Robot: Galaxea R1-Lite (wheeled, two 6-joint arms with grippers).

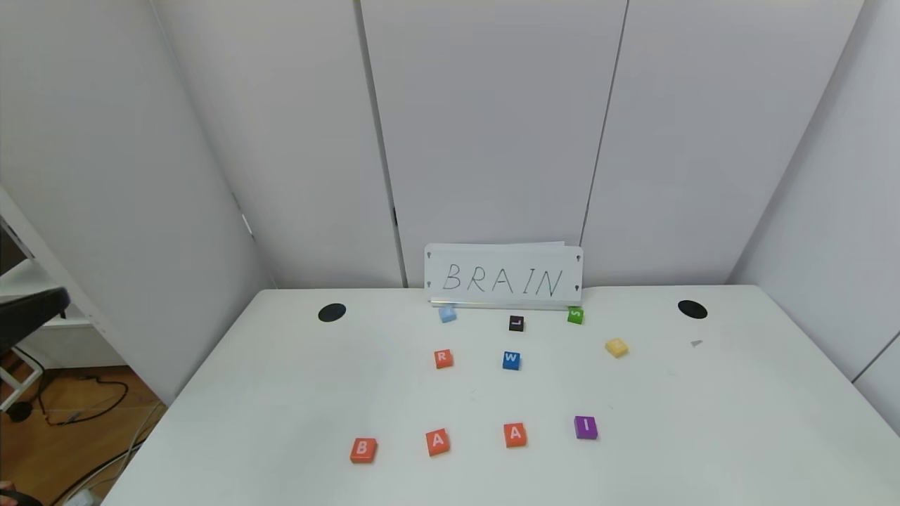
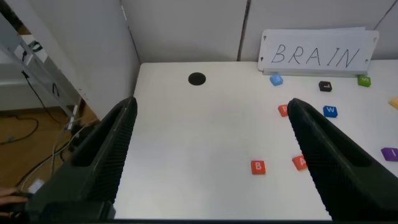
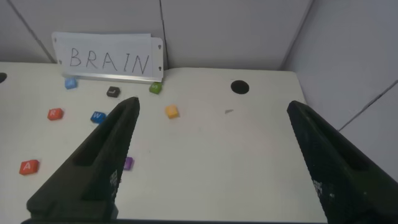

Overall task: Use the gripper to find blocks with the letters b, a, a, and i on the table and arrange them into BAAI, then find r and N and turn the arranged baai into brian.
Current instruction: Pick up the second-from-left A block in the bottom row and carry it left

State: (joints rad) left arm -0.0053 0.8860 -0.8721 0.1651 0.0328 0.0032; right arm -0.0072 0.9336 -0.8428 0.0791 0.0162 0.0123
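Lying on the large white smooth tabletop (image 1: 295, 393):
Near row: four small flat square lettered tiles are set out well apart, orange-red B (image 1: 363, 450), orange-red A (image 1: 437, 442), second orange-red A (image 1: 515, 434), purple I (image 1: 586, 426).
Behind: orange-red R tile (image 1: 442, 358); yellow tile (image 1: 616, 347).
Left end effector (image 2: 211, 155): released, held above the tabletop.
Right end effector (image 3: 211, 155): released, held above the tabletop.
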